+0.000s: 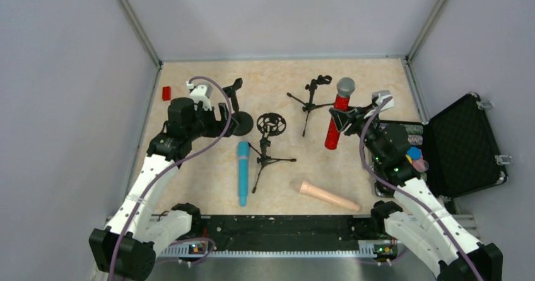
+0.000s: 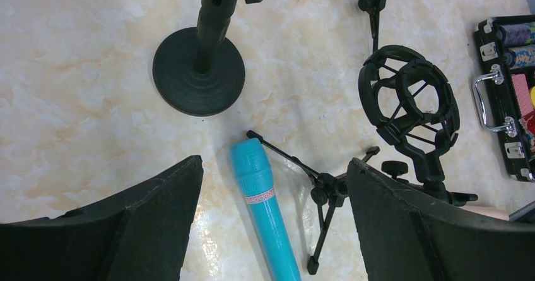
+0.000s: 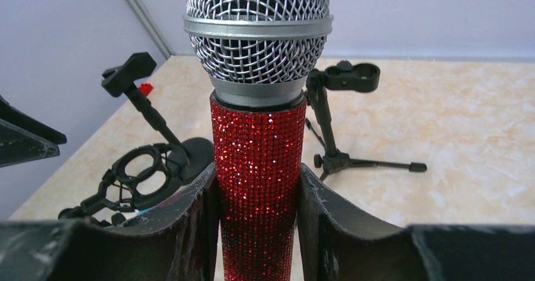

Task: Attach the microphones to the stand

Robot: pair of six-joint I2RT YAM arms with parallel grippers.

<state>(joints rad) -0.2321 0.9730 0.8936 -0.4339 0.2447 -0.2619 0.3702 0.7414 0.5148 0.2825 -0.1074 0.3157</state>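
My right gripper (image 1: 344,118) (image 3: 257,189) is shut on the glittery red microphone (image 1: 334,126) (image 3: 257,167) and holds it upright, silver mesh head up, right of the tripod clip stand (image 1: 310,101) (image 3: 334,104). My left gripper (image 1: 224,117) (image 2: 274,162) is open and empty, above the table beside the round-base clip stand (image 1: 241,122) (image 2: 199,72). The light-blue microphone (image 1: 243,172) (image 2: 265,211) lies on the table below its open jaws. The shock-mount tripod stand (image 1: 270,126) (image 2: 410,104) stands just right of it. The peach-beige microphone (image 1: 328,196) lies near the front.
An open black case (image 1: 464,142) with colourful items sits at the right edge, close to my right arm. A small red object (image 1: 166,93) lies at the back left. Grey walls enclose the table on three sides.
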